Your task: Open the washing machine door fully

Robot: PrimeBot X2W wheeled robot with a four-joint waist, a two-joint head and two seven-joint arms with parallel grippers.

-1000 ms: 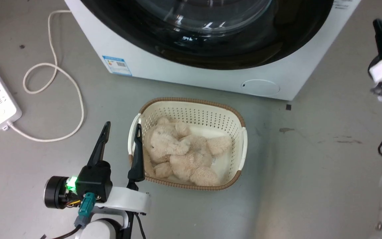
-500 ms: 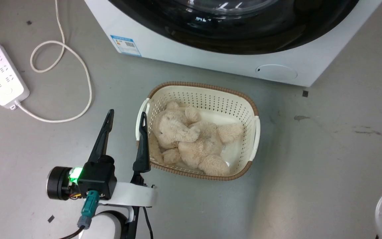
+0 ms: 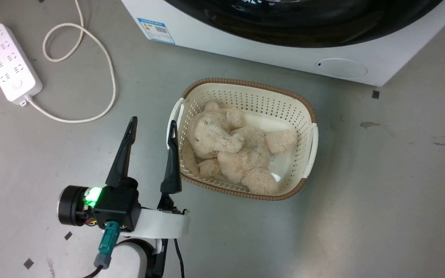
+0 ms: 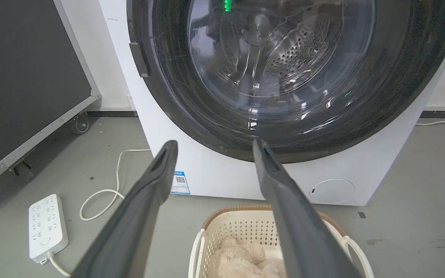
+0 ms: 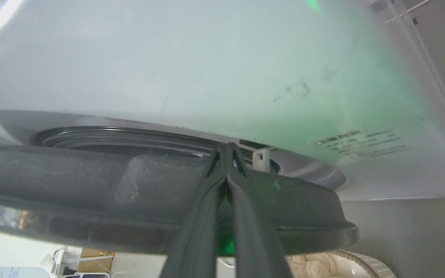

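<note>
Because your right end effector, pinched closed on nothing, has its tips at the rim of the washing machine door ahead, it is nearer; the left end effector, spread wide and empty, hangs below

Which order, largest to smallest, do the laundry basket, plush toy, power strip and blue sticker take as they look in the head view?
1. laundry basket
2. plush toy
3. power strip
4. blue sticker
</note>
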